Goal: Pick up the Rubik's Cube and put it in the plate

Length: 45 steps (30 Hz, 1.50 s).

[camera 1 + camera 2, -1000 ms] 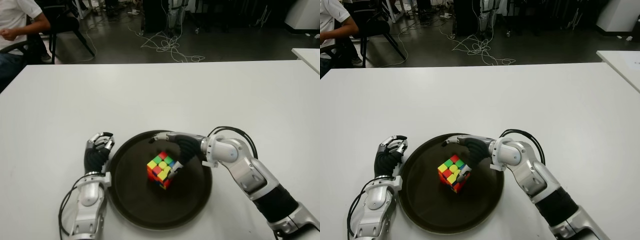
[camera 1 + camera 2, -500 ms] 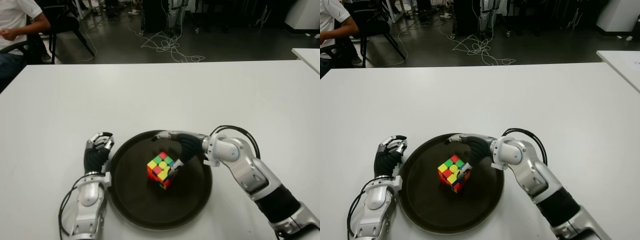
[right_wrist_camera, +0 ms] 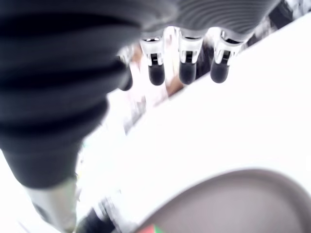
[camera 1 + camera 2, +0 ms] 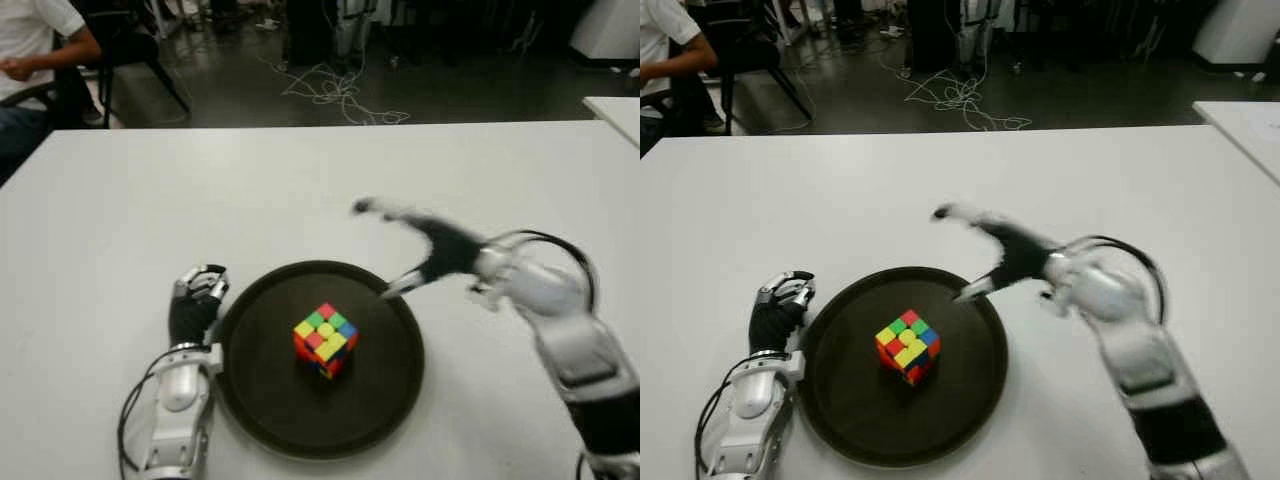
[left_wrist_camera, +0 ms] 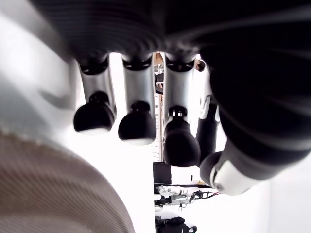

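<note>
The Rubik's Cube [image 4: 325, 340] sits inside the dark round plate [image 4: 260, 400], near its middle, with one corner turned toward the robot and nothing touching it. The plate lies on the white table [image 4: 300, 190], close to the near edge.

The right hand [image 4: 425, 248] is raised above the table at the plate's far right rim, blurred by motion. Its fingers [image 3: 187, 72] are spread and extended and hold nothing; one reaches out toward the left above the table beyond the plate, another points down toward the plate's rim. The right forearm runs back from the wrist toward the lower right, with a black cable looped over the wrist.

The left hand [image 4: 195, 300] shows just beside the plate's left rim, its fingers [image 5: 137, 127] curled in toward the palm around nothing, the forearm leading straight back to the robot
</note>
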Available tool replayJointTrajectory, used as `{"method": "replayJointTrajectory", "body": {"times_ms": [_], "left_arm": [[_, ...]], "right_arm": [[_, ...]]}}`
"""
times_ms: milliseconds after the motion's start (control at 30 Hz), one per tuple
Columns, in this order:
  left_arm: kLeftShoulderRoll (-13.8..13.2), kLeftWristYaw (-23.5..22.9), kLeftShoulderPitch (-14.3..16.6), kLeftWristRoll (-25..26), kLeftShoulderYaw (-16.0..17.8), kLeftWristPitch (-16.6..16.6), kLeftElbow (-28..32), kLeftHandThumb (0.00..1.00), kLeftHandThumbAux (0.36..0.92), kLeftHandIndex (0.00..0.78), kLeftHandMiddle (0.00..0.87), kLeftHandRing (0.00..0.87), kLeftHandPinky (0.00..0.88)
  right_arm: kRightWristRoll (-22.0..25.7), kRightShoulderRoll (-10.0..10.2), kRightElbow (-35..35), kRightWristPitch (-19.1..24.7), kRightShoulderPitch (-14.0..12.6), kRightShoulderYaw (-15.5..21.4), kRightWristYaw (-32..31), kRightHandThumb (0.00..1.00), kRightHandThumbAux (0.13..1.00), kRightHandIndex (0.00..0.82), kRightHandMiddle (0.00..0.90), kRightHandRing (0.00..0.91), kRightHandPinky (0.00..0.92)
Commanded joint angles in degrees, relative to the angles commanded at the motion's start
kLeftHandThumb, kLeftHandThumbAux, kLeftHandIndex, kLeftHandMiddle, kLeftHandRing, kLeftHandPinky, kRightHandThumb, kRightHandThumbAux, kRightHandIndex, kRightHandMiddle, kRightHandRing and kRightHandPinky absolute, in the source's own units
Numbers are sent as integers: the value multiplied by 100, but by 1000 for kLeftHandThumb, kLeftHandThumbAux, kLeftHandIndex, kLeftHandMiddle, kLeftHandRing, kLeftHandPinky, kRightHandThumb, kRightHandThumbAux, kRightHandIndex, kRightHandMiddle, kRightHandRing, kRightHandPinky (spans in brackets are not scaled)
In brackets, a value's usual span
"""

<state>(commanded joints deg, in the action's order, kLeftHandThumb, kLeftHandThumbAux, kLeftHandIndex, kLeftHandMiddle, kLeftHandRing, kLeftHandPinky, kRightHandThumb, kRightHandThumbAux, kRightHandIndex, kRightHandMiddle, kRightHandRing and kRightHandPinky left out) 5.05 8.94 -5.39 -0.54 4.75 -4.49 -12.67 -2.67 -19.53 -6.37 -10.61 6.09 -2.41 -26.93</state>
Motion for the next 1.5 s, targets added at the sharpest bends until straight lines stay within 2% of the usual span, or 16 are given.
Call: {"method": "replayJointTrajectory", "body": {"times_ms": [33,200,300,333,533,800,1000,1167,1333,1433,1500], "left_arm": [[0,1,2,1,0,4,0,709,706,443,806,830,821],[-6,-7,12,16,-1,21,15,709,705,443,811,831,817],[-11,-31,13,35,-4,53,25,709,705,443,811,831,816],[-28,-50,17,38,-4,68,16,709,705,443,811,830,816],[-91,-90,42,29,3,126,-19,709,706,443,807,826,811],[-122,-122,59,24,-5,132,-37,709,706,443,806,823,805],[-152,-173,65,18,-8,155,-26,709,706,443,803,820,802],[-200,-206,77,-4,-5,134,-59,710,705,443,806,822,804],[-225,-223,89,1,15,86,-105,710,705,444,808,824,806],[-235,-226,95,7,21,89,-119,710,705,444,809,824,809],[-246,-240,84,21,27,124,-86,710,705,444,809,824,809]], "right_arm": [[67,8,162,-192,-42,107,87,0,718,0,0,0,0],[119,82,841,-756,175,345,441,0,704,0,0,0,0],[43,176,1079,-1162,135,521,823,0,704,0,0,0,0],[-61,260,1027,-1213,47,557,1043,0,705,0,0,0,0],[-512,519,1039,-1329,-181,646,1916,0,709,2,1,0,0],[-902,637,1358,-1452,-297,654,2617,0,730,7,5,0,0],[-1063,638,1476,-1414,-332,603,2874,0,721,13,9,0,0],[-1219,714,1445,-1346,-435,550,3073,0,752,11,13,0,0],[-1397,974,1588,-1407,-679,411,3436,0,787,4,10,0,0],[-1479,1192,1745,-1447,-846,303,3683,0,812,4,11,0,0],[-1488,1422,1851,-1331,-976,201,3828,0,845,3,14,0,1]]}}
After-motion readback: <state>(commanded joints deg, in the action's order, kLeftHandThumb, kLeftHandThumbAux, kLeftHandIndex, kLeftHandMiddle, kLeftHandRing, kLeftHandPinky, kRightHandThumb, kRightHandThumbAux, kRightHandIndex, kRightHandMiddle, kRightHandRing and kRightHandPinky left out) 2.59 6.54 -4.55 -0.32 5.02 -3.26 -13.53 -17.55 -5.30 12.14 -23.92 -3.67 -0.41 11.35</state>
